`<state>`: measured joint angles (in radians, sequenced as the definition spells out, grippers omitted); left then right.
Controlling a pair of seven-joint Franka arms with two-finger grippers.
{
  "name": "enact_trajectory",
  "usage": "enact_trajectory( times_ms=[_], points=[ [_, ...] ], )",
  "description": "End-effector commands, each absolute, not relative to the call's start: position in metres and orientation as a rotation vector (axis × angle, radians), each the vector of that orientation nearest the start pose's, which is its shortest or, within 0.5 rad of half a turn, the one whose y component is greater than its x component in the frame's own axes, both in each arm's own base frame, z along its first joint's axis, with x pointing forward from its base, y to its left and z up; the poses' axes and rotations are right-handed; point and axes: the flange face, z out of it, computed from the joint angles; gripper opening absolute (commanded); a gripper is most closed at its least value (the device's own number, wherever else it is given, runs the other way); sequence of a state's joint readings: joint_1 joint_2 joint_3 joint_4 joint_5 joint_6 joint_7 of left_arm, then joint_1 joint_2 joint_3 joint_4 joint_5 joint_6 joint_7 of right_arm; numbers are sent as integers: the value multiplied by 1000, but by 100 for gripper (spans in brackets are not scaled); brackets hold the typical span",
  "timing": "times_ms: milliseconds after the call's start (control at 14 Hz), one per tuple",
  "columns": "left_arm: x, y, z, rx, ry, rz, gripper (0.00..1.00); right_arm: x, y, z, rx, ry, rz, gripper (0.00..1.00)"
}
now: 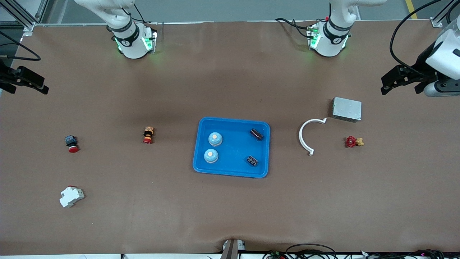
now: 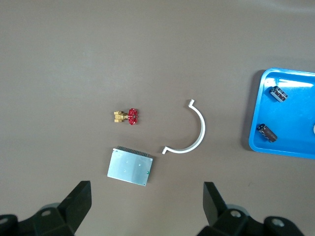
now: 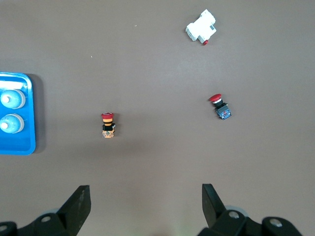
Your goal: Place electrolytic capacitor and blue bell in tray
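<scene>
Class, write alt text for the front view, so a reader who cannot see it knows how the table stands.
A blue tray mid-table holds two blue bells and two dark capacitors. Both open grippers wait at the table's ends: the left gripper near a grey metal box, a white curved piece and a red valve, the right gripper above the push-buttons' end.

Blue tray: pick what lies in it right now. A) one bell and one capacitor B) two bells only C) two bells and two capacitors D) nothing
C: the blue tray holds two blue bells at the right arm's end and two dark capacitors at the left arm's end.
</scene>
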<state>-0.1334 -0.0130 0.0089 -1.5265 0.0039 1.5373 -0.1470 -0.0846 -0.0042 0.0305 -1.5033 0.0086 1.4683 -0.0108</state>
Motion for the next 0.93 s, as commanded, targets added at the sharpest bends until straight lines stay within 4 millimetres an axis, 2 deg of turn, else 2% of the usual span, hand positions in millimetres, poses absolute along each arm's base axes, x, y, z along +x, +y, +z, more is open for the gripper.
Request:
enact_trajectory(
  times_ms=[0, 501, 859],
  points=[
    [538, -67, 653, -3146, -46, -19, 100, 544, -31, 654, -3127, 75, 38, 100],
    [538, -51, 658, -3143, -72, -26, 100, 544, -31, 655, -3126, 75, 35, 100],
    [538, -48, 665, -3144, -96, -48, 100, 544, -30, 655, -3127, 73, 35, 100]
  ],
)
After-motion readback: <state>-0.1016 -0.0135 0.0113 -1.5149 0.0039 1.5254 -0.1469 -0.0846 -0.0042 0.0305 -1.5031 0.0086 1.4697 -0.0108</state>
